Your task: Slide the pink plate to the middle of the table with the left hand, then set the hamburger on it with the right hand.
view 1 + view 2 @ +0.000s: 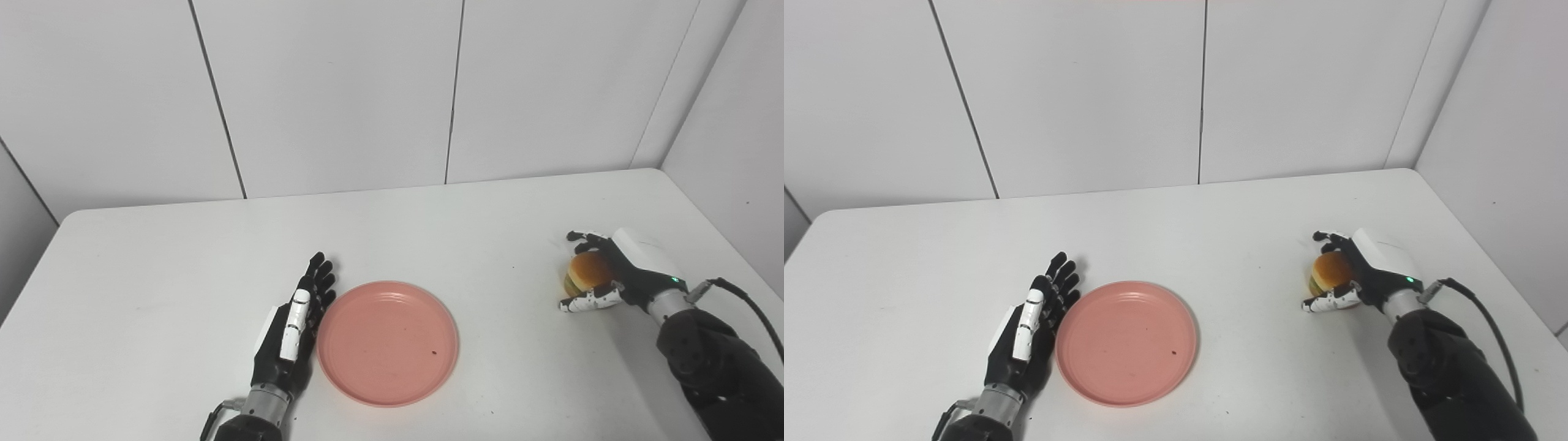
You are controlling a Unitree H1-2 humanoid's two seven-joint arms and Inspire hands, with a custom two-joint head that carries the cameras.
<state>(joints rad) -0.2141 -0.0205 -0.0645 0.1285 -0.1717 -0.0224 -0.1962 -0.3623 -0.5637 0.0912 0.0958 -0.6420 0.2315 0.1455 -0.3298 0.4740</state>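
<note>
The pink plate lies flat near the middle front of the white table, empty. My left hand stands on its edge right beside the plate's left rim, fingers straight and together, holding nothing. The hamburger, orange bun over a green layer, sits on the table at the right. My right hand is wrapped around it, fingers over its far side and thumb along its near side. The burger appears to rest on the table. The same scene shows in the right eye view, with the plate and the hamburger.
The table's right edge runs close behind my right arm, with a grey wall beyond. White wall panels stand behind the table's far edge. A black cable loops off my right forearm.
</note>
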